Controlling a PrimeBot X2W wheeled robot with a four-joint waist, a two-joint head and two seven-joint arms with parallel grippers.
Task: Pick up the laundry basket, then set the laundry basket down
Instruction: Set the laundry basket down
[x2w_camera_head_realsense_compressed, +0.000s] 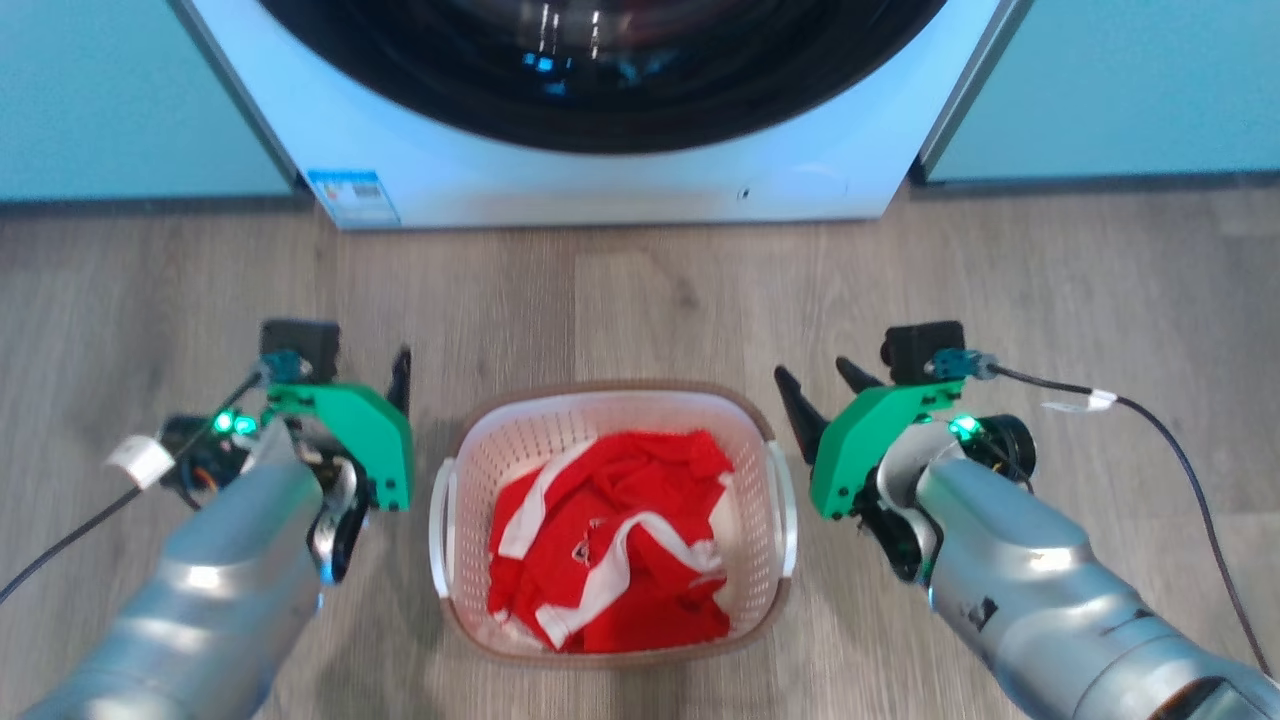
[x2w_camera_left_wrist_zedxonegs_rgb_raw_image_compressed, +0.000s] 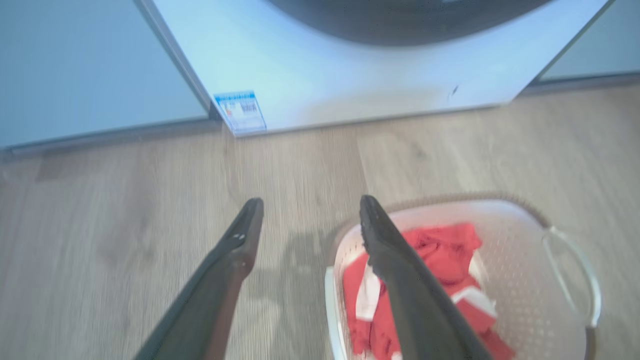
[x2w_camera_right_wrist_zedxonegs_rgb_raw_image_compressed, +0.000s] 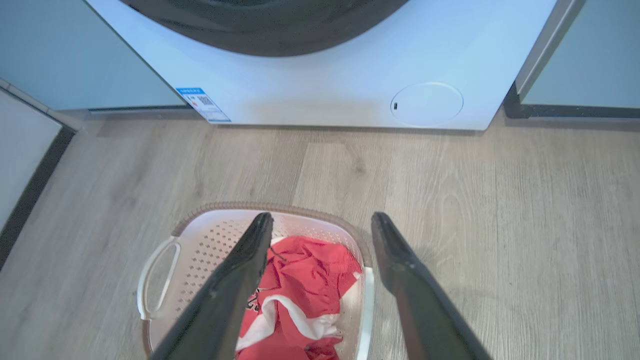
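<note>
The laundry basket (x2w_camera_head_realsense_compressed: 560, 415) sits on the wood floor (x2w_camera_head_realsense_compressed: 640, 300) in front of the washer (x2w_camera_head_realsense_compressed: 600, 190), squarely below its dark door and well clear of its base. A red garment with white trim (x2w_camera_head_realsense_compressed: 610, 530) is heaped inside.

I face the washer with one claw on each side of the basket. My left gripper (x2w_camera_left_wrist_zedxonegs_rgb_raw_image_compressed: 311, 202) has its fingers spread apart and holds nothing, and so does my right gripper (x2w_camera_right_wrist_zedxonegs_rgb_raw_image_compressed: 322, 217). All four fingertips point toward the washer. Neither claw touches the basket.

What matters for the lift is that the two white handles lie roughly parallel to my fingers. The left handle (x2w_camera_head_realsense_compressed: 440, 510) is just inboard of my left claw and the right handle (x2w_camera_head_realsense_compressed: 785, 505) just inboard of my right. In each wrist view my inner finger crosses the basket's near rim, while the outer finger is over bare floor.

The two arms look about equally near, so I judge this a two-handed pick, with each claw closing in sideways and down onto its own handle.

The basket looks a little wider across the washer's front than toward it, but the steep head view foreshortens it and I cannot be sure of the long axis.
</note>
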